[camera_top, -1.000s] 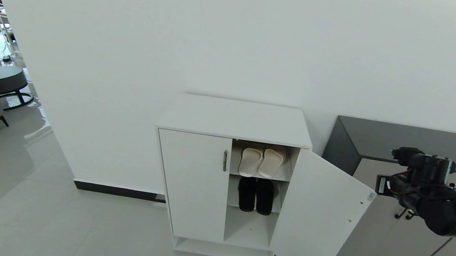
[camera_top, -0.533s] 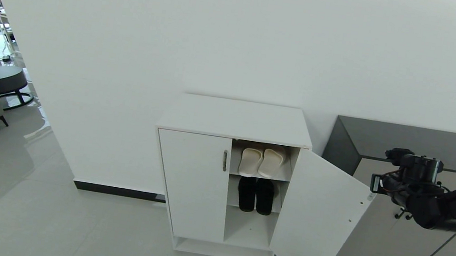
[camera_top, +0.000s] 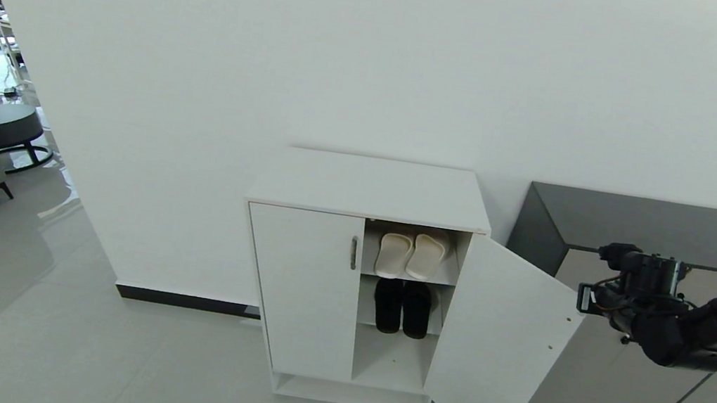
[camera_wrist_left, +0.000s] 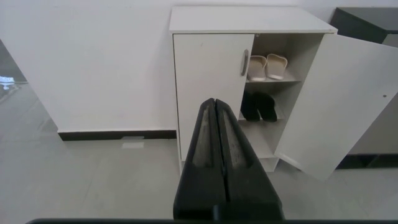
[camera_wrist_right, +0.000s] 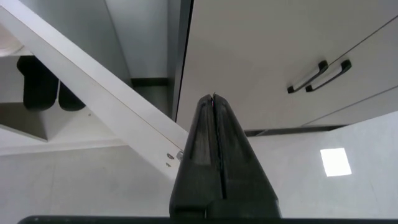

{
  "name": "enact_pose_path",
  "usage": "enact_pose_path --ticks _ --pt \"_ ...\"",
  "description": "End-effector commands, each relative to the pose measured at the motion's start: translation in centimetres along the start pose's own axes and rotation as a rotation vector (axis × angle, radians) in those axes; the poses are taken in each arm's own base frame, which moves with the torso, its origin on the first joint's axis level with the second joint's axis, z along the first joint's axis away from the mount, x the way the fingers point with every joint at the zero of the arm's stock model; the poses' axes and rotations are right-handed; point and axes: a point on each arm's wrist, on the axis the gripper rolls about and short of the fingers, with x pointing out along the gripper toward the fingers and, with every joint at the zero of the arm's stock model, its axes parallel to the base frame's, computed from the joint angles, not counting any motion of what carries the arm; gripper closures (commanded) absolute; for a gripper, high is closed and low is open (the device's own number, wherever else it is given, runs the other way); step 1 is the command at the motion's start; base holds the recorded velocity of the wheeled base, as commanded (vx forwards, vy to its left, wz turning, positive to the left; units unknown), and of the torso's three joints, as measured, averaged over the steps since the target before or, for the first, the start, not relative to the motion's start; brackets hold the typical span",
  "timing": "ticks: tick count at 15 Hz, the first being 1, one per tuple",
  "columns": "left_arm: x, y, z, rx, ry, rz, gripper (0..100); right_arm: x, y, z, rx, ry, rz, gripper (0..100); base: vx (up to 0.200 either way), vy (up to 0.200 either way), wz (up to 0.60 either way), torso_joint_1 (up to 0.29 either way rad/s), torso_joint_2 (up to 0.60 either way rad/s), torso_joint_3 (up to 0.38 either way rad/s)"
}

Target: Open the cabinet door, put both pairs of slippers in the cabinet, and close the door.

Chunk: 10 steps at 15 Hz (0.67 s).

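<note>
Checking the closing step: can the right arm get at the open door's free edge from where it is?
Probably yes. The right gripper, shut, sits just past the free edge of the door, with nothing between them, so a push on that edge looks within reach.

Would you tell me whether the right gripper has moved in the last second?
Yes: the right gripper has shifted left across the grey cabinet, toward the edge of the open door.
</note>
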Motion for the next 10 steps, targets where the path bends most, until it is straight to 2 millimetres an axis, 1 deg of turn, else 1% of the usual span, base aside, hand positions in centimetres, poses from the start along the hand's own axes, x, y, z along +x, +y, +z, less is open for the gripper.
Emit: enact_pose_path --ticks 1,5,7,9,10 --pt "0.0 0.0 0.0 0.0 0.001 0.0 100 0.2 0.0 -0.3 0.0 0.007 0.0 100 0.0 0.0 0.0 0.0 0.0 0.0" --pt "0.0 0.0 0.0 -0.002 0.001 0.0 100 0.3 0.2 -0.8 -0.005 0.02 0.004 100 0.0 0.0 0.0 0.0 0.0 0.0" --pt "0.0 0.0 0.0 -0.002 0.001 0.0 100 0.0 0.5 -1.0 -0.011 0.028 0.012 100 0.0 0.0 0.0 0.0 0.0 0.0" --pt "0.0 0.0 0.0 -0.001 -0.001 0.0 100 -1.7 1.7 -0.6 -0.026 0.03 0.049 100 0.0 0.0 0.0 0.0 0.0 0.0" --pt "0.0 0.0 0.0 -0.002 0.001 0.0 100 -3.4 2.8 0.1 -0.036 0.02 0.098 100 0.0 0.0 0.0 0.0 0.0 0.0"
